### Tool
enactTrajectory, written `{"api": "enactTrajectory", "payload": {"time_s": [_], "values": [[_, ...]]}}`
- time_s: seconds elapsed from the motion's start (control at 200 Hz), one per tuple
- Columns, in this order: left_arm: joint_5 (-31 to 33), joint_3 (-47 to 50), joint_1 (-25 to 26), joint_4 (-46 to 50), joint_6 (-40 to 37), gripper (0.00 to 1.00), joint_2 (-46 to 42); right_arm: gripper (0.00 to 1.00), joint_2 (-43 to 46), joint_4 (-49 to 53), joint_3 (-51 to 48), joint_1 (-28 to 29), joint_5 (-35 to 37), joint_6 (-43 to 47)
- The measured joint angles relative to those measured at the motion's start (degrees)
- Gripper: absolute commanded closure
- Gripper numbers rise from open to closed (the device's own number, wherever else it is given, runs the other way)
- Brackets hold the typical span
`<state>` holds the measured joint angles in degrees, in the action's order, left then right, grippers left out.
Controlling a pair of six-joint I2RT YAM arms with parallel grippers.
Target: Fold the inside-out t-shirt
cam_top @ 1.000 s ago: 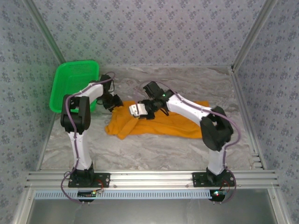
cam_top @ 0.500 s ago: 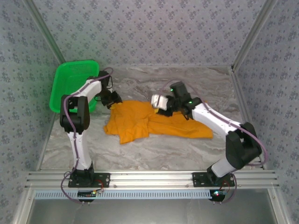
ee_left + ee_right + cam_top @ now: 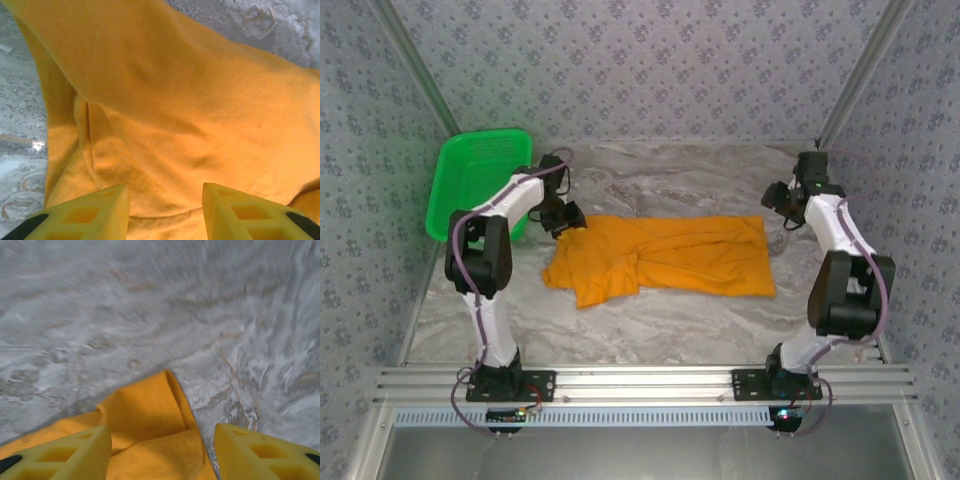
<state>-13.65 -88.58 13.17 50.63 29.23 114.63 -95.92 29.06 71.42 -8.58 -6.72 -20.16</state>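
Here L claw (image 3: 165, 199) open over t-shirt (image 3: 680, 256), R claw (image 3: 162, 441) open at its corner.

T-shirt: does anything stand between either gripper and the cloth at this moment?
Nothing visible does. The left gripper hangs open directly over the t-shirt's left end, and the right gripper, open, is at its far right corner with bare table beyond. The green basket sits off to the left, clear of both.

Green mesh basket (image 3: 475, 185) — far left.
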Motion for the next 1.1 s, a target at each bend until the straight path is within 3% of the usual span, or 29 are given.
{"api": "enactTrajectory", "payload": {"time_s": [0.155,0.305,0.36,0.4,0.475,0.815,1.099], "values": [[0.2,-2.7,0.0,-0.6,0.2,0.59,3.7,0.43,-10.2,3.7,0.4,0.3,-6.2,0.2],[0.9,-3.5,0.0,-0.1,-0.3,0.59,5.5,0.44,-12.0,5.9,1.6,1.8,-8.4,-0.5],[1.1,-3.5,0.0,0.2,-0.3,0.59,5.6,0.58,-12.0,6.1,2.6,2.3,-8.6,-1.1],[1.1,-3.5,0.0,0.3,-0.5,0.59,5.6,0.76,-12.0,6.1,3.3,2.7,-8.6,-1.3],[1.0,-3.5,-0.3,0.2,-0.7,0.59,5.6,1.00,-12.0,6.1,4.1,3.3,-8.3,-1.6],[1.0,-3.1,-3.3,0.2,-0.7,0.59,5.9,1.00,-11.7,5.7,5.5,3.5,-6.2,-1.1],[0.9,-3.2,-4.2,0.3,-0.7,0.60,7.3,0.97,-6.0,-9.2,7.2,3.0,-8.2,5.7]]}}
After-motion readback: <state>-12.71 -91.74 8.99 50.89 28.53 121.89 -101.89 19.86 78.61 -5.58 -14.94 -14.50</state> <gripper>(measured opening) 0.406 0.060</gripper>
